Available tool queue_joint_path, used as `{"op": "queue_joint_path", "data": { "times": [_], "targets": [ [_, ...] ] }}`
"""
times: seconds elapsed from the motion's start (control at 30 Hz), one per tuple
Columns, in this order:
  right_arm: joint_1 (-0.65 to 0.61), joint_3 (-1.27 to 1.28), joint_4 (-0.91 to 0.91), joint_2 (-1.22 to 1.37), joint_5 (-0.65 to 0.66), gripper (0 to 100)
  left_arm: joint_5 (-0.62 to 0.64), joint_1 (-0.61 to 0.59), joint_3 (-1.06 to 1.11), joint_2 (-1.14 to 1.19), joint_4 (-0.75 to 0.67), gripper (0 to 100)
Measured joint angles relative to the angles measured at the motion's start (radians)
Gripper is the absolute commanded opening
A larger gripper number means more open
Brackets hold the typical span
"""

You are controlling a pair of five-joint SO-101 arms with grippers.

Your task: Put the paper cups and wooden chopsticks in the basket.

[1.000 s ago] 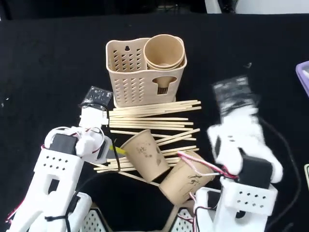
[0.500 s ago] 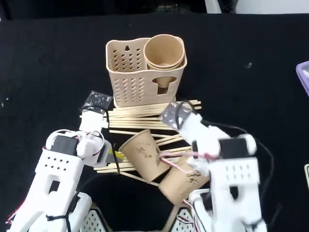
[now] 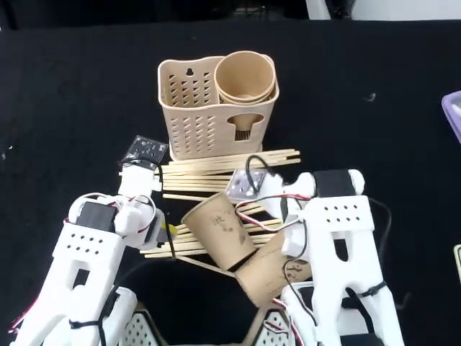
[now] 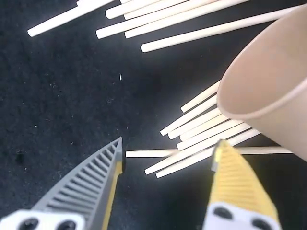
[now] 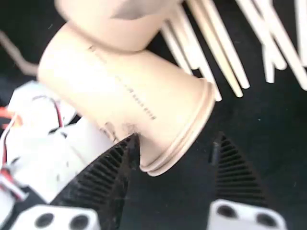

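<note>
Basket [image 3: 209,126] is seen upright at 12 o'clock on the black surface [image 3: 72,86]. Stacked paper cups [image 3: 245,76] are held in its 3 o'clock compartment. Wooden chopsticks [image 3: 216,176] are spread flat on the surface, just at 6 o'clock of the basket. Two more cups are found lying on the pile: a tipped cup [image 3: 220,231] at the middle, and a second cup [image 3: 268,272] on its side, touching it at 4 o'clock. Left tool [image 4: 170,143] is spread wide with nothing gripped; chopstick ends are seen between its jaws, with the tipped cup's rim close by. Right tool [image 5: 176,141] is spread wide too. The second cup's rim is placed between its jaws, close against one, not clamped. A purple object [image 3: 454,112] is cut off at the 3 o'clock edge.
</note>
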Motion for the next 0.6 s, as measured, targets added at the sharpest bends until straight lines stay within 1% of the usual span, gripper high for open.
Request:
{"op": "queue_joint_path", "data": {
  "times": [0.1, 0.2, 0.37, 0.6],
  "targets": [
    [0.0, 0.006, 0.003, 0.0, 0.08, 9.3, 0.0, 0.0, 0.0, 0.0, 0.0, 28],
    [0.002, 0.025, 0.003, 0.0, 0.107, 0.7, 0.0, 0.0, 0.0, 0.0, 0.0, 28],
    [-0.002, 0.015, 0.003, 0.0, 0.11, 1.1, -0.002, 0.0, 0.0, 0.0, 0.0, 28],
    [0.035, -0.097, 0.005, 0.0, 0.11, 1.1, 0.0, -0.002, 0.0, 0.0, 0.0, 28]
  ]
}}
